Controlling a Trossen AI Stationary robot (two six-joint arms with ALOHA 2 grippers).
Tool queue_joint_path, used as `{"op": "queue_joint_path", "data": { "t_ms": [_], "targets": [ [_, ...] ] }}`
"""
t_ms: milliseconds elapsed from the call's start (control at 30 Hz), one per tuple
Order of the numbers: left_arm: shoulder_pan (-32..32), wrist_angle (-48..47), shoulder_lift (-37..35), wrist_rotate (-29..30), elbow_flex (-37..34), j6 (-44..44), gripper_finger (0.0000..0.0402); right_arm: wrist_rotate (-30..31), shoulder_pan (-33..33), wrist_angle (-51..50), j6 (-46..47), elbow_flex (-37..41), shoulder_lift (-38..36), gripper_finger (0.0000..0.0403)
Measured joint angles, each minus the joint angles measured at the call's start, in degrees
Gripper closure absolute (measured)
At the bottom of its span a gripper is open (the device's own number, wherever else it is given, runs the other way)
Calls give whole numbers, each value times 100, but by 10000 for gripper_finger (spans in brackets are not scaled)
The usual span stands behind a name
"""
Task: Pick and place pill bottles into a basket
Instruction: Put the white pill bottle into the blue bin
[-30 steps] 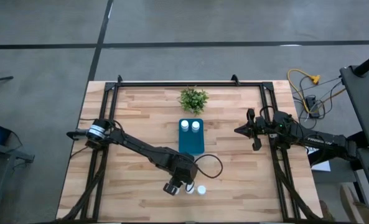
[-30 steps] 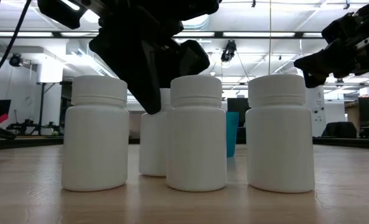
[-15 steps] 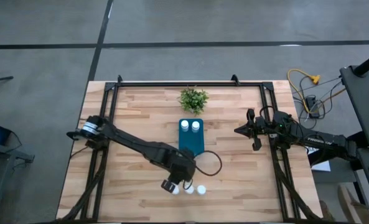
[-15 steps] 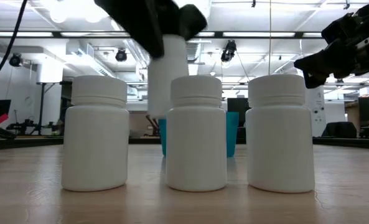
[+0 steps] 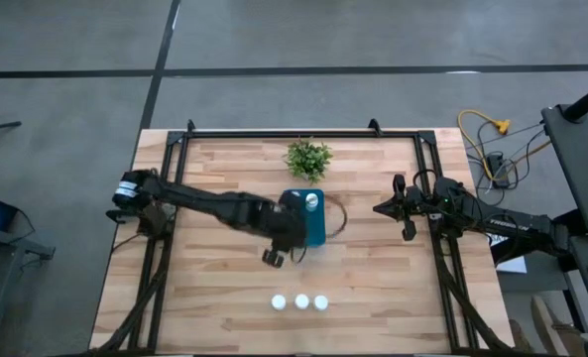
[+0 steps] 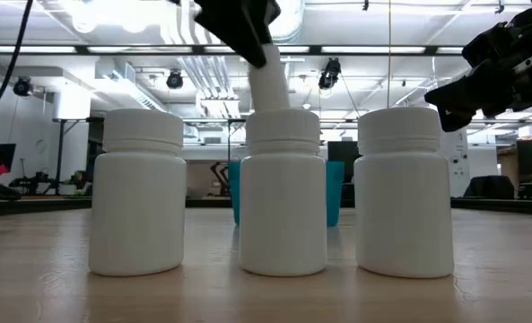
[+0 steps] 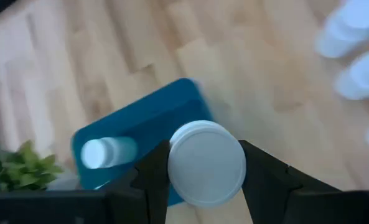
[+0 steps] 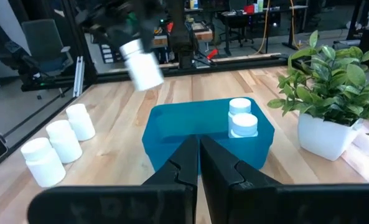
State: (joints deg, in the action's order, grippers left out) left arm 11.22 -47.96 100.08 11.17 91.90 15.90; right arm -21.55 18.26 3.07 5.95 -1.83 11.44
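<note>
My left gripper (image 7: 206, 177) is shut on a white pill bottle (image 8: 142, 65) held in the air over the near end of the teal-blue basket (image 5: 313, 230). Two more pill bottles (image 8: 241, 117) stand in the basket's far end. Three pill bottles (image 5: 300, 301) stand in a row on their bases near the table's front edge. My right gripper (image 5: 381, 208) waits shut, well to the right of the basket, touching nothing. My left gripper pinches the pill bottle between its two fingers (image 7: 152, 180), one on either side, at its upper part by the cap (image 7: 206, 163). The fingers slant down from above. The bottle hangs tilted below them (image 6: 270, 81), lifted clear of table and basket.
A small green plant (image 5: 308, 157) in a white pot stands just beyond the basket's far end. A dark frame (image 5: 303, 132) runs along the table's far and side edges. Bare wood lies to the left and right of the bottle row.
My left gripper has lifted one pill bottle out of the group near the front edge, carried it up and toward the far edge, and tipped more level. The bottle is now clear of the table, tilted, above the basket. The other three bottles stayed put.
</note>
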Motion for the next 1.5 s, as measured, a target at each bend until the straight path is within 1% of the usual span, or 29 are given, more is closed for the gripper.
{"op": "queue_joint_path", "data": {
  "t_ms": [100, 233, 433, 567, 700, 933, 1067, 1167, 1233, 1333, 1500],
  "targets": [
    [-374, -5, -37, -214, -4, 151, 258, -1, 0, 5, 5, 0, 9, 394],
    [-854, 34, -75, -946, -7, 209, 258, -1, 0, 2, -3, 0, 28, 394],
    [-1227, 96, -75, -1434, -189, 251, 258, -1, 0, -106, -12, 0, 28, 394],
    [-1358, 158, -75, -1455, -527, 245, 258, 0, -1, -168, -10, 0, 28, 394],
    [-1405, 551, -75, -1534, -895, 254, 258, 1, -1, -166, -11, 0, 28, 394],
    [-1602, 979, -71, -1696, -1279, 354, 258, 3, -1, -163, -6, 0, 28, 394],
    [-1726, 1176, -22, -1815, -1318, 406, 258, 3, -2, -163, -7, 0, 28, 394],
    [-1837, 1205, 15, -1982, -1362, 425, 258, 5, 0, -163, -2, 0, 28, 394],
    [-1894, 1398, 102, -2129, -1356, 441, 258, 5, 0, -168, -3, 0, 28, 394],
    [-1948, 1281, 199, -2150, -1389, 448, 258, 5, 0, -186, -8, 0, 28, 394],
    [-2013, 1352, 363, -2167, -1419, 525, 258, 7, -1, -242, -12, 0, 60, 394]
  ]
}}
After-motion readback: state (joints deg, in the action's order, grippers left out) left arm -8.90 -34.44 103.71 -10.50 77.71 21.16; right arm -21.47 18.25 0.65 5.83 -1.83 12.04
